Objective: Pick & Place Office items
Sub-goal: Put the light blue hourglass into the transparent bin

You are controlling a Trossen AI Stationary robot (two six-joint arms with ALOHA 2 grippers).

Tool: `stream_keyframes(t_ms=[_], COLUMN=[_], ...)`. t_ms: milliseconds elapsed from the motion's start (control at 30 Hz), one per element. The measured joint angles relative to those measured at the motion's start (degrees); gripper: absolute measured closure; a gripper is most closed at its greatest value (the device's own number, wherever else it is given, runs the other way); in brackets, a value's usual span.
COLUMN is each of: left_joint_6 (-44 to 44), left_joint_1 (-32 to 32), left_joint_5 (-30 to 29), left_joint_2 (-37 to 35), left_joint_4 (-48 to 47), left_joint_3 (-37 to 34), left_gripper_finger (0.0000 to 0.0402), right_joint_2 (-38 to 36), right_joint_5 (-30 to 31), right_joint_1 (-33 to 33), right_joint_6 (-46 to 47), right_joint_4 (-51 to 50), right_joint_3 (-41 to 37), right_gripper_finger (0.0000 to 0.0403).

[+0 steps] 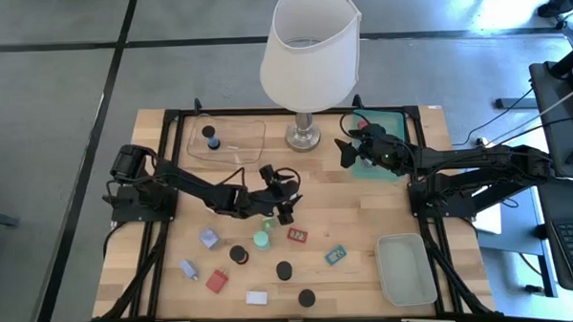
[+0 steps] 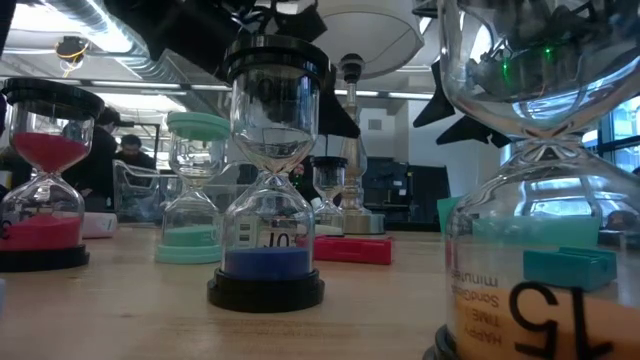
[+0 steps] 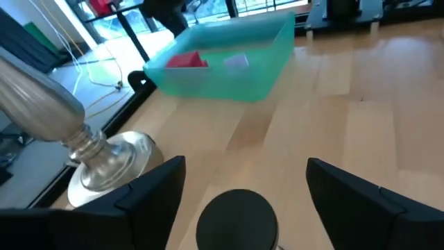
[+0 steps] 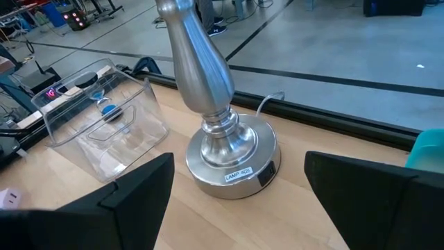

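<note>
Left gripper (image 3: 239, 191), fingers spread, straddles a black-capped hourglass (image 3: 236, 221) near the lamp base (image 3: 111, 163); fragile, likely slippery glass, so grip the cap.

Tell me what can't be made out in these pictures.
- Lamp: high view, shade covers its stem.
- Black-capped timer: left wrist view, cut off by the edge between the left gripper fingers.
- Green tray: high view, right gripper hides its contents.
- Big timer: low view, edges cut off its top and base.
</note>
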Motion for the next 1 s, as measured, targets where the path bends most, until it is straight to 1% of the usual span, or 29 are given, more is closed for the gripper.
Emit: stream_keyframes(t_ms=[133,200,300,533,600,733,867,1000], left_joint_6=[-4.08,-7.17,-10.42,-12.77,-13.14,-13.99,-13.07,-12.54], left_joint_1=[0.74,1.27,1.92,2.07,2.07,2.14,2.18,2.30], left_joint_5=[-0.06,-0.07,-0.11,0.19,0.36,1.42,1.48,2.52], left_joint_2=[0.00,0.00,0.00,0.00,0.00,0.00,0.00,0.00], left_joint_4=[-1.46,-2.46,-3.40,-2.82,0.09,10.68,18.25,20.13], left_joint_3=[0.00,0.01,0.02,-0.37,-2.18,-7.59,-11.52,-13.24], left_gripper_finger=[0.0071,0.0065,0.0065,0.0070,0.0070,0.0071,0.0071,0.0071], right_joint_2=[0.00,0.00,0.00,0.00,0.00,0.00,0.00,0.00], right_joint_5=[-0.01,-0.01,-0.01,-0.01,-0.01,-0.01,-0.01,-0.01], right_joint_1=[0.00,0.00,0.00,0.00,0.00,0.00,0.00,0.00], right_joint_6=[-0.01,-0.01,-0.02,-0.04,-0.02,-0.04,-0.02,-0.02], right_joint_4=[0.01,0.00,0.00,0.00,0.02,0.00,0.01,0.00], right_joint_3=[0.00,0.00,0.00,0.00,0.00,0.00,0.00,0.00], right_gripper_finger=[0.0075,0.0075,0.0075,0.0075,0.0075,0.0075,0.0075,0.0075])
